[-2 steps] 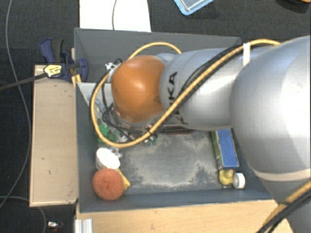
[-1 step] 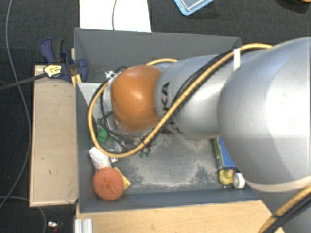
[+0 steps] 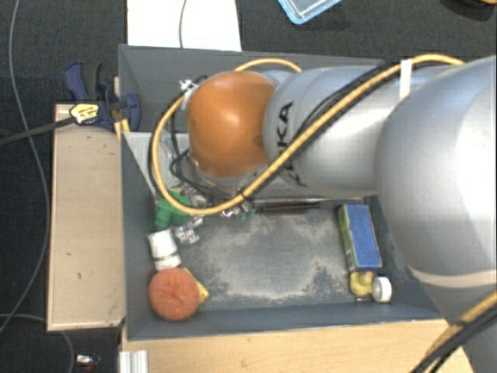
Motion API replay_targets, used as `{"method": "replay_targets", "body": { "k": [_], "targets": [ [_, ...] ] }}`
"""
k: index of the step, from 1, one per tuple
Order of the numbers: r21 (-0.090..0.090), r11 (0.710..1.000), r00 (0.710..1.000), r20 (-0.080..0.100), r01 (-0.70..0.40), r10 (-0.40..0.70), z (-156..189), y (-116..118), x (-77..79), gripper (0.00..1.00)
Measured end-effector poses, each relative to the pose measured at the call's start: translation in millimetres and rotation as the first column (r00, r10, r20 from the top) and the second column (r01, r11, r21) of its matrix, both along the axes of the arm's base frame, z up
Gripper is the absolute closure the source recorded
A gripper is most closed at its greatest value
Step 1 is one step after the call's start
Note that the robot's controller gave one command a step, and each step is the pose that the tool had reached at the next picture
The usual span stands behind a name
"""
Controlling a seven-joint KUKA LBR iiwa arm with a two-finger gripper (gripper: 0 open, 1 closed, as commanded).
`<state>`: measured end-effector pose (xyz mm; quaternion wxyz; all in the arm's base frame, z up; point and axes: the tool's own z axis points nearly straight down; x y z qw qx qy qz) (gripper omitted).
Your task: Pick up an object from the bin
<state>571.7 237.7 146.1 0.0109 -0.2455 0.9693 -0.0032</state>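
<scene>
A: Where does the gripper (image 3: 187, 225) sit?
B: Under the arm's orange cover (image 3: 227, 123), in the left part of the grey bin (image 3: 256, 59). A bit of bright metal pokes out below the cover, low near the bin floor.
A: Apart, together, or clamped on something?
B: Cannot tell, the cover hides it. Nothing is seen held.
A: Nearest thing to it?
B: A small green thing (image 3: 166, 209) by the bin's left wall, just left of that bright metal. Whether the two touch cannot be told.
A: Next?
B: A short white cylinder (image 3: 162, 244), just below the green thing and close to the metal tip. Below that, an orange-red fuzzy ball (image 3: 174, 293) lies in the near left corner with a yellow bit at its right side.
A: Right side of the bin?
B: A flat blue block (image 3: 361, 235) with a green edge, lying lengthwise and well apart from the gripper. Just below it is a small yellow piece (image 3: 360, 284) with a white cap (image 3: 381, 289) beside it.
A: Middle of the floor?
B: Bare scuffed grey metal between the two groups.
</scene>
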Motion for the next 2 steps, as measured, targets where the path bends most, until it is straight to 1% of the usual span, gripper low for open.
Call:
{"method": "replay_targets", "body": {
  "k": [1, 2],
  "targets": [
    [-0.002, 1.000, 1.000, 0.001, -0.029, 0.029, -25.9, 0.4, -25.9, 0.00],
    [0.001, 0.999, 0.999, 0.005, -0.052, 0.052, -28.6, 1.1, -5.7, 0.00]
  ]
}}
